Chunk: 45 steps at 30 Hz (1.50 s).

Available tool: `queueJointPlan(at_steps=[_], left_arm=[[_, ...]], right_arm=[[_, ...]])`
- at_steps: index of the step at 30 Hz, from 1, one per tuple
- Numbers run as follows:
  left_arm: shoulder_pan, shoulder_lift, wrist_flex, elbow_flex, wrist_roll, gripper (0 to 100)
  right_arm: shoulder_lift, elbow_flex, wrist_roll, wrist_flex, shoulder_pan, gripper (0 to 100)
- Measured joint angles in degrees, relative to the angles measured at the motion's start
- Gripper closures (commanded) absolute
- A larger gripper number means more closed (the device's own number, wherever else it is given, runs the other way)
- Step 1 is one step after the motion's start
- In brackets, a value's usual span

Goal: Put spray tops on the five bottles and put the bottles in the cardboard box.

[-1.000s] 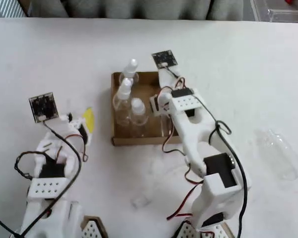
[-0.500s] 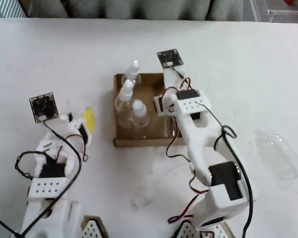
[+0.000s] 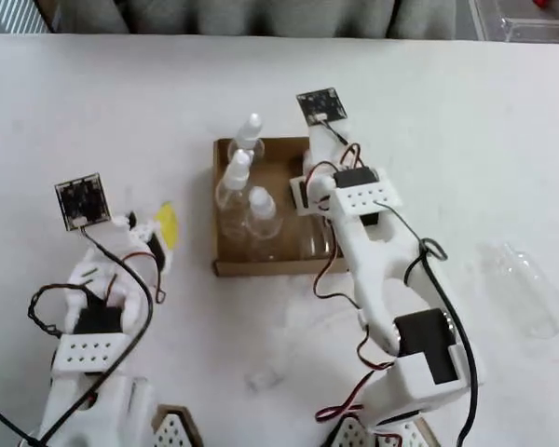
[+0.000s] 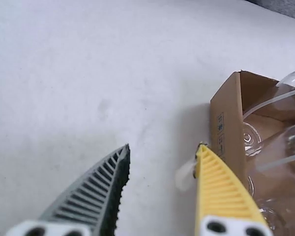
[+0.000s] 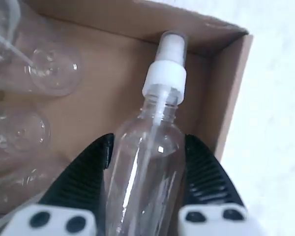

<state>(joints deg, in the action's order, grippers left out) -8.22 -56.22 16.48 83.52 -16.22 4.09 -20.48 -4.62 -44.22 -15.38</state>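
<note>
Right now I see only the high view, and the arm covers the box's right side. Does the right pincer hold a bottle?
Observer: Yes. The right pincer is shut on a bottle, inside the box.
Operator: Has this bottle its top?
Observer: Yes, a white spray top sits on its neck and points toward a box corner.
Operator: And the left pincer, is it free?
Observer: The left pincer is open and empty, over the table beside the box.
</note>
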Motion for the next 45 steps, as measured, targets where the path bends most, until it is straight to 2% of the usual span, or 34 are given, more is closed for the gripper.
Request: queueJointPlan(at_steps=[37,45], left_arm=[[0.0,0.0,0.0,0.0,0.0,79],[0.0,0.0,0.0,0.0,0.0,79]], right_arm=[[-2.1,-2.4,0.0,4.2,0.0,98.1],[-7.3,-7.7,0.0,4.9,0.0,98.1]])
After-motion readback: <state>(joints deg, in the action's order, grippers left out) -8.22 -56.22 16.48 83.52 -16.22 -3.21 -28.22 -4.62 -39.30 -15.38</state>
